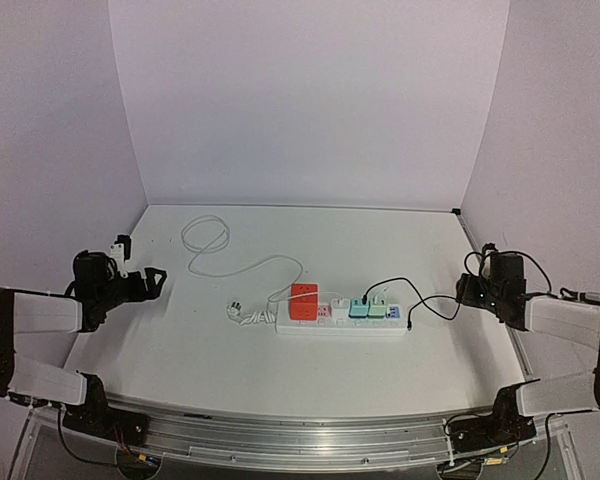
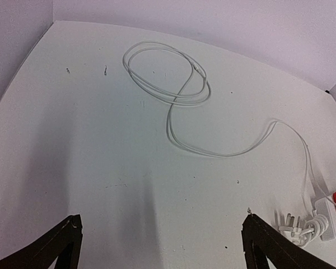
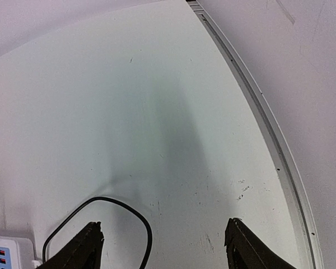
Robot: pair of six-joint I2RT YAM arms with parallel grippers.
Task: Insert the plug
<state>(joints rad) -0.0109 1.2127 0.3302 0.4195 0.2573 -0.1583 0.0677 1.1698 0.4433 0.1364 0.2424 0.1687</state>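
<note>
A white power strip [image 1: 340,324] lies mid-table, carrying a red adapter [image 1: 303,301] and white, teal and green plugs, with a blue USB panel. Its white cord [image 1: 205,240] loops to the back left and ends in a loose white plug [image 1: 236,312] lying left of the strip. This plug also shows in the left wrist view [image 2: 298,226], next to the strip's end [image 2: 330,216]. A black cable [image 1: 420,300] runs from the strip to the right. My left gripper [image 1: 150,280] [image 2: 161,230] is open and empty, left of the plug. My right gripper [image 1: 468,290] [image 3: 163,232] is open and empty beside the black cable [image 3: 140,216].
The white cord coils [image 2: 168,73] at the far side of the table. A metal rail [image 3: 269,129] marks the table's right edge. Pale walls close in the back and sides. A corner of the strip [image 3: 5,249] shows at the right wrist view's lower left.
</note>
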